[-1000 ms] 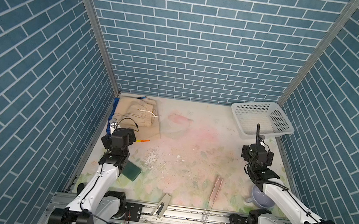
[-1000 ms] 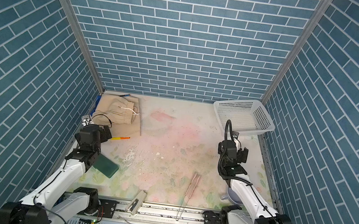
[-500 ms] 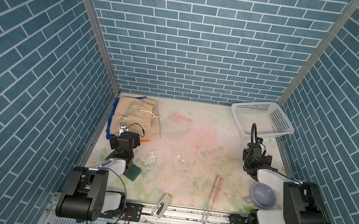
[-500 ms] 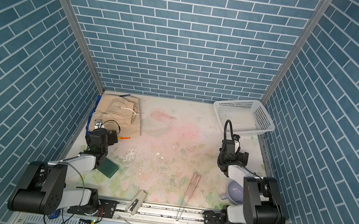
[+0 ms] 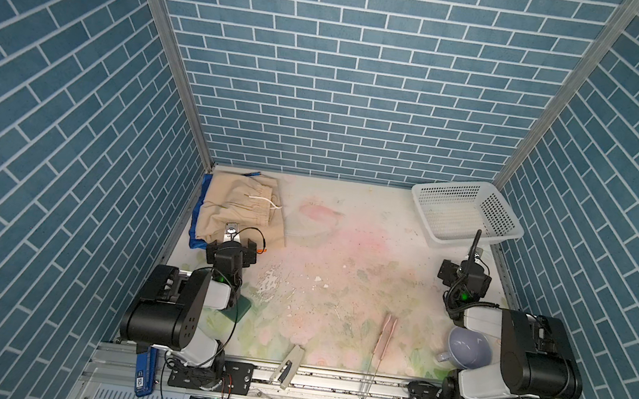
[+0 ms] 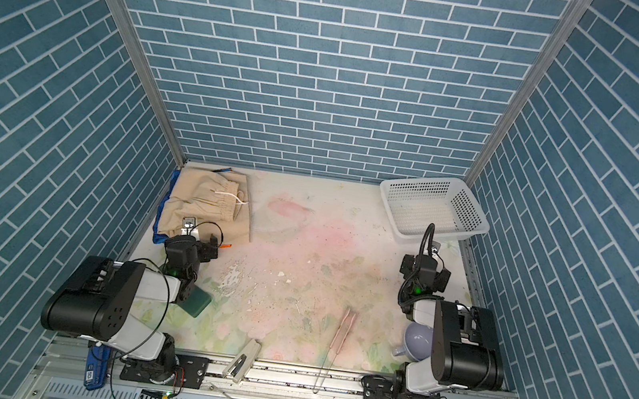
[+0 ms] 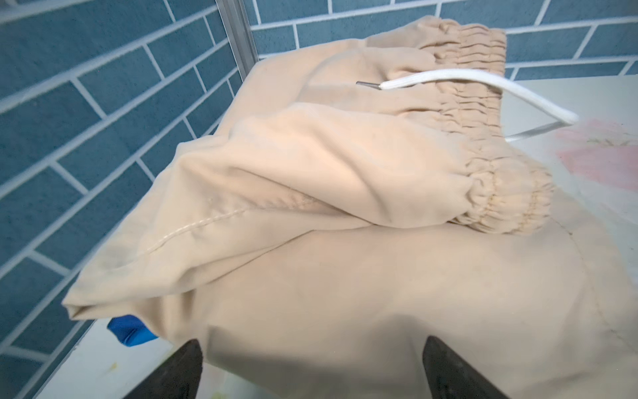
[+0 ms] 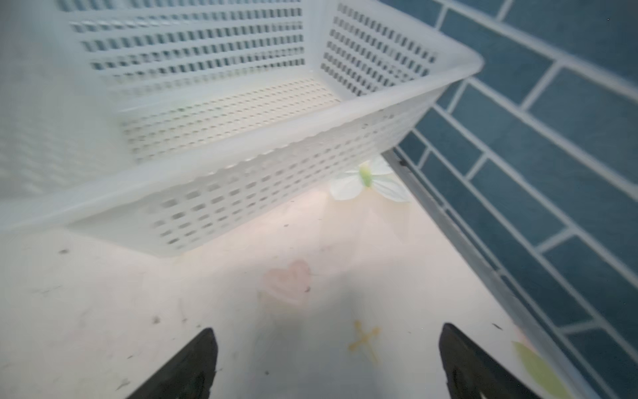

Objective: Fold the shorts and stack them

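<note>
Blue brick walls enclose the table [image 5: 341, 279]; beige shorts [image 5: 242, 215] lie folded in its far left corner over blue shorts [image 7: 131, 331], unmoved. Both arms have folded back; left gripper [image 7: 310, 342] and right gripper [image 8: 327, 330] gape wide, empty. White basket [image 5: 496, 215]: floor bare.

The right gripper [image 8: 326, 331] has its two dark fingers [image 8: 193, 362] spread wide apart above a pale worktop [image 8: 103, 311] printed with a faint pink heart [image 8: 288, 281] and a white flower [image 8: 367, 179]. Just beyond stands a white perforated plastic basket [image 8: 310, 138], slightly blurred. A grey metal rail [image 8: 448, 214] edges the worktop beside a blue brick-patterned wall [image 8: 552, 138].
</note>
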